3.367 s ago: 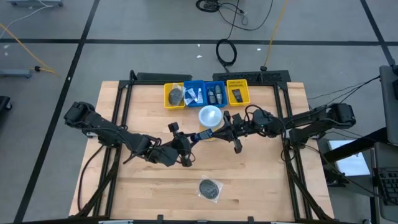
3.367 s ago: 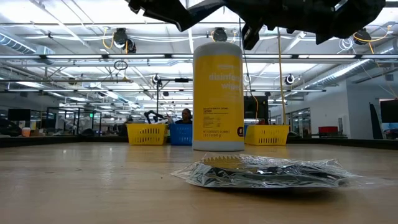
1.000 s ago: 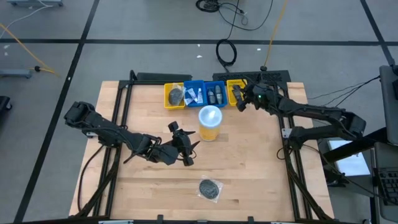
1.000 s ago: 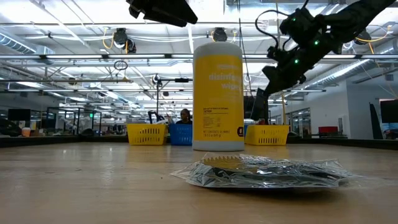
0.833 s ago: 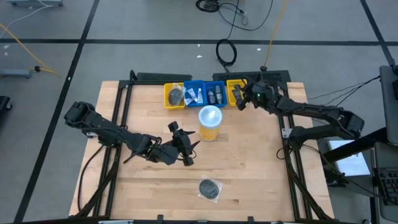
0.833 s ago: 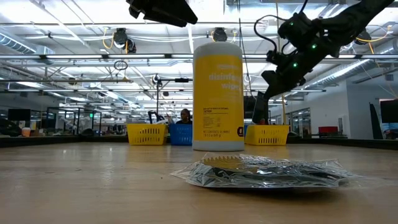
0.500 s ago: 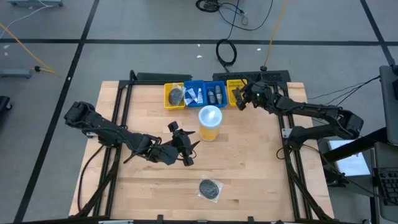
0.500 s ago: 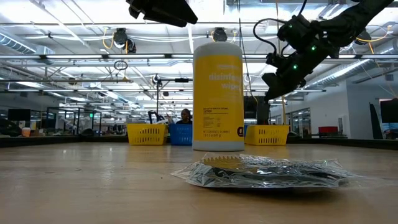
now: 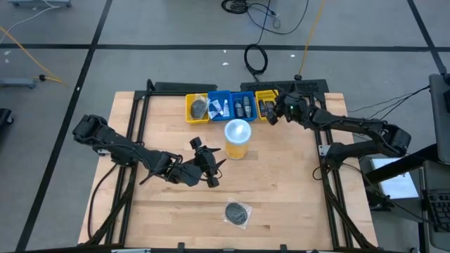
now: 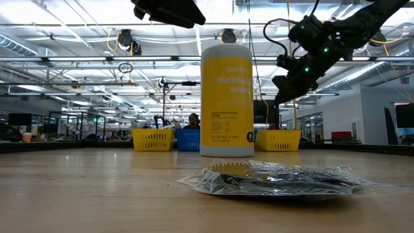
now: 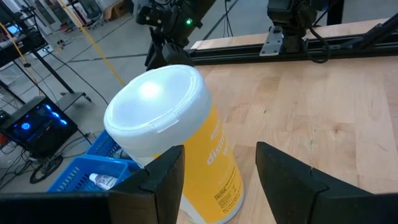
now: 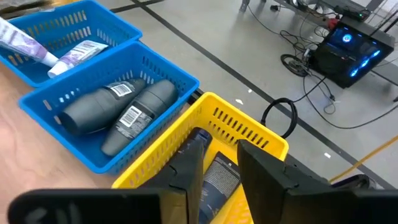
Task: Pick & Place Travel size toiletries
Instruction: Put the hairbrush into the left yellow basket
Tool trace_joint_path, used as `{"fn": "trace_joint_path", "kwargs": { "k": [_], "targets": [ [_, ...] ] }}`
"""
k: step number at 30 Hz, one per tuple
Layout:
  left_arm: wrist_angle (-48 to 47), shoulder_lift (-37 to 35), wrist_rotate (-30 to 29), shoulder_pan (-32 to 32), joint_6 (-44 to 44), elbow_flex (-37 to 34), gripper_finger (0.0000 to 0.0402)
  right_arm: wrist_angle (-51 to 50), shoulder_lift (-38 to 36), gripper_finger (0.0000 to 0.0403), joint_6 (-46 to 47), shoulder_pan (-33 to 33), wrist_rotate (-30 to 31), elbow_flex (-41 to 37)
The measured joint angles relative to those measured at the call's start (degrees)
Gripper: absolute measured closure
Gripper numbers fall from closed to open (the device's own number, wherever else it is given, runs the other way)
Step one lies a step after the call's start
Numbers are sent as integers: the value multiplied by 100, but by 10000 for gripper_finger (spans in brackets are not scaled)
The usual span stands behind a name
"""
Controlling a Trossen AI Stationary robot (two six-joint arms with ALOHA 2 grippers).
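Right gripper (image 12: 214,163) is hovering over the yellow bin (image 9: 268,104) at the right end of the bin row, its fingers standing slightly apart with a dark sachet (image 12: 219,176) lying in the bin directly between and below them. The sachet's long axis is running along the bin's length, away from the table edge. In the blue bin (image 12: 118,112) just beside it, two dark grey mini bottles (image 12: 121,107) are lying side by side, their long axes parallel and pointing the same way. White tubes (image 12: 59,51) are lying in the next blue bin. A round dark packet (image 9: 238,212) is lying flat near the table's front edge, well apart from the bins.

Compared with a second ago, the right gripper's fingers are parting over the yellow bin, having been closed; the arm is sitting almost where it was.

Left gripper (image 9: 209,166) is waiting mid-table, fingers spread wide and empty, facing the yellow wipes canister (image 11: 180,140) with its white lid.
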Motion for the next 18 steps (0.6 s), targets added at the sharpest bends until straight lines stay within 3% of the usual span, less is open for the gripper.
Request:
{"fn": "trace_joint_path", "kwargs": {
  "k": [7, 12, 18],
  "targets": [
    [-9, 0, -2, -34, -13, 0, 204, -10, -111, 311, 39, 311, -15, 0],
    [-18, 0, 113, -142, -11, 0, 204, -24, -555, 311, 149, 728, -583, -4],
    [-212, 0, 1813, -234, -105, 0, 204, -596, -1154, 312, 437, 1320, -1422, -4]
  ]
}}
